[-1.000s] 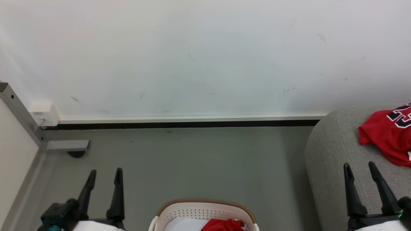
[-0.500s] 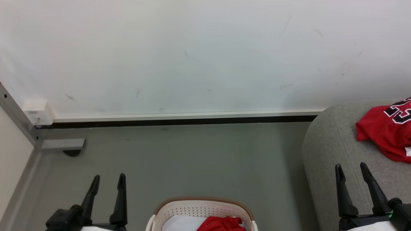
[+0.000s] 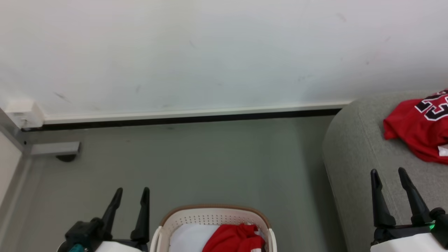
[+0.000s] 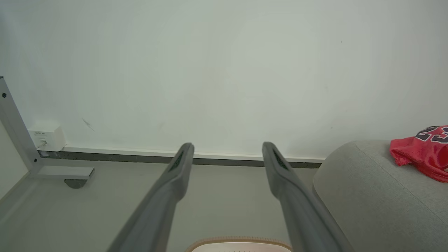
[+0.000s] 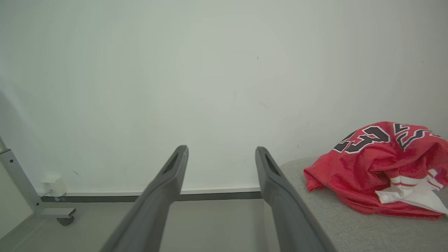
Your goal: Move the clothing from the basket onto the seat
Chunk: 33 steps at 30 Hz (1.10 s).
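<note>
Both left gripper [image 3: 133, 190] and right gripper [image 3: 387, 171] sit wide open, empty, and I might snag the clothing [image 3: 232, 239] in the basket [image 3: 213, 209].

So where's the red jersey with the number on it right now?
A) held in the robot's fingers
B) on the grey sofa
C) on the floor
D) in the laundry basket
B: the numbered red jersey lies crumpled on the grey sofa; the basket holds a different red garment.
</note>
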{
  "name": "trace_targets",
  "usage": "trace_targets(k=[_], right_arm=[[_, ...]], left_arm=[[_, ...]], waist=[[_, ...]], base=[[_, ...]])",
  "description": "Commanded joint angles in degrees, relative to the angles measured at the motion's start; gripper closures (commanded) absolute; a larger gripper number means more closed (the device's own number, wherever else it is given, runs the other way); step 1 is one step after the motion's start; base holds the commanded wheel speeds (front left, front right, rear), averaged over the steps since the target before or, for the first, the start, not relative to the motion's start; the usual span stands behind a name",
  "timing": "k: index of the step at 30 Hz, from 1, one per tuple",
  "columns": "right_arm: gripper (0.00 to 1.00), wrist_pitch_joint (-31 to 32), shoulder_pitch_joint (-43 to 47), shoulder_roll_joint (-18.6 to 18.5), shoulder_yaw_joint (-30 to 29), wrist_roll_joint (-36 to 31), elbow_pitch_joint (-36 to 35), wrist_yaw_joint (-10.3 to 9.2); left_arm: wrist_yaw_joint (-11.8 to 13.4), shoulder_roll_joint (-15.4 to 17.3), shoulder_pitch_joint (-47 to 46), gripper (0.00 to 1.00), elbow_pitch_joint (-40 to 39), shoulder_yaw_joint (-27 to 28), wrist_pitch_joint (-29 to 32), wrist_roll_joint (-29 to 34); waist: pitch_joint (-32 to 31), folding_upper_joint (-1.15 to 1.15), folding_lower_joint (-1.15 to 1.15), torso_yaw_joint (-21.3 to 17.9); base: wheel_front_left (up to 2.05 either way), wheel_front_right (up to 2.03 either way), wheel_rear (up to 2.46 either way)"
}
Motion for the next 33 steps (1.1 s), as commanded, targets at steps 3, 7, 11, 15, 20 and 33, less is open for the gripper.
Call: trace_targets(k=[3,7,11,15,20,33], right_arm=[[0.0,-0.49,-1.62,-0.84,-0.94,0.17,-0.24,-0.12],[0.0,-0.76,-3.27,-1.03,-1.02,0.27,-0.28,-0.12],[0.0,-1.09,-5.37,-0.93,-0.87,0.37,-0.82,-0.12],[0.0,-1.45,-7.72,-0.74,-1.05,0.54,-1.16,-0.12],[0.0,-1.57,-11.04,-0.38,-1.34,0.61,-1.99,-0.12],[0.0,-1.51,-19.41,1.98,-2.86,1.32,-7.79,-0.12]], left_arm=[[-1.07,0.01,-2.68,0.0,2.36,-1.21,0.51,0.8],[-2.49,0.74,-6.44,0.0,5.36,-3.57,2.29,1.9],[-4.06,1.69,-10.93,0.0,9.41,-5.55,5.22,1.78],[-5.21,2.32,-15.48,0.0,13.79,-7.77,8.0,1.36],[-6.04,3.4,-21.02,0.0,21.04,-11.1,11.51,0.26],[-6.27,6.81,-34.21,0.0,38.68,-26.81,17.78,-7.7]], waist=[[3.83,0.0,-0.01,-2.18],[7.83,0.0,-0.01,-4.06],[12.42,0.0,-0.01,-5.85],[16.93,0.0,-0.01,-7.47],[22.33,0.0,-0.01,-9.41],[36.17,0.0,-0.01,-13.24]], base=[[0.0,0.0,0.0],[0.0,0.0,0.0],[0.0,0.0,0.0],[0.0,0.0,0.0],[0.0,0.0,0.0],[0.0,0.0,0.0]])
